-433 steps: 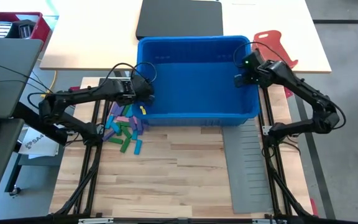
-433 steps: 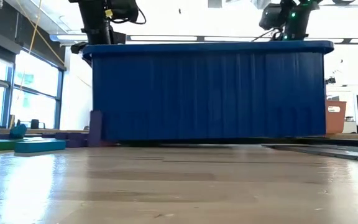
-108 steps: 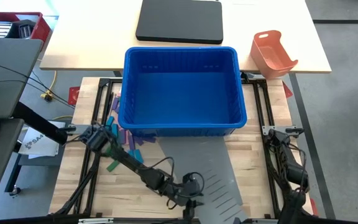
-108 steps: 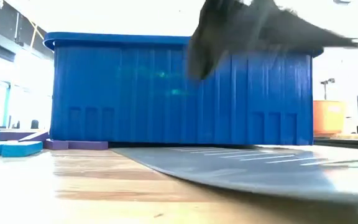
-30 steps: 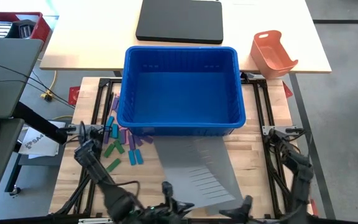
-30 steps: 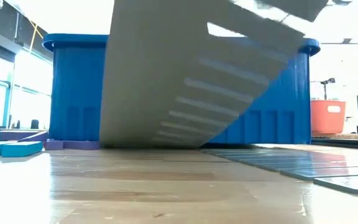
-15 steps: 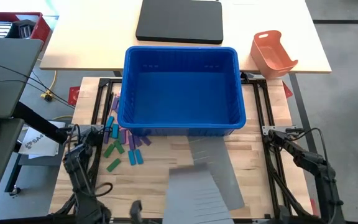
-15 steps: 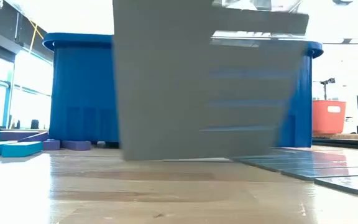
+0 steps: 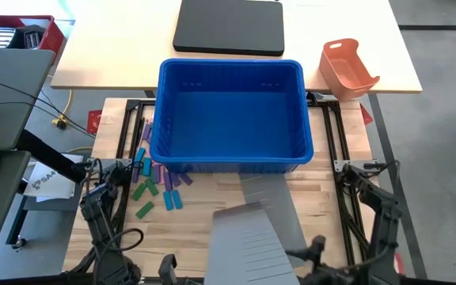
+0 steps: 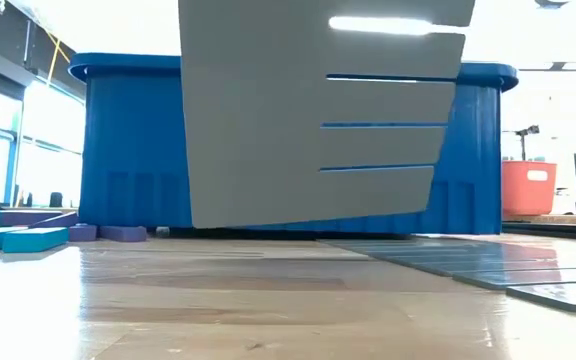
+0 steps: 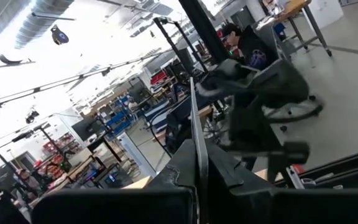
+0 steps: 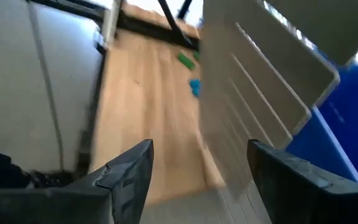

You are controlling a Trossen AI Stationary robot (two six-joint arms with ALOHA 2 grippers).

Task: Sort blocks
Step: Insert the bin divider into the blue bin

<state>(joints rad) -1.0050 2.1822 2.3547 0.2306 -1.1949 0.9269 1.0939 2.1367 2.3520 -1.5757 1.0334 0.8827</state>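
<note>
Beside the blue ribbed bin's (image 9: 228, 111) left front corner, the blocks (image 9: 155, 179), flat matte bars in green, blue and purple, lie scattered on the wood-grain table (image 9: 180, 237), long axes mostly slanting. Well apart at the table's near edge, the left gripper (image 11: 197, 180) pinches a thin grey slotted sheet (image 9: 248, 241) edge-on; the right gripper (image 12: 197, 174) gapes wide beside it.

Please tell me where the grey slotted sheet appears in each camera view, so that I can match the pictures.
High view: grey slotted sheet, lower middle, in front of the blue bin.
Low view: sheet hangs across the upper centre, covering much of the bin.
Left wrist view: seen edge-on, centre.
Right wrist view: sheet, centre-right.
Shared landmark: the blue bin.
</note>
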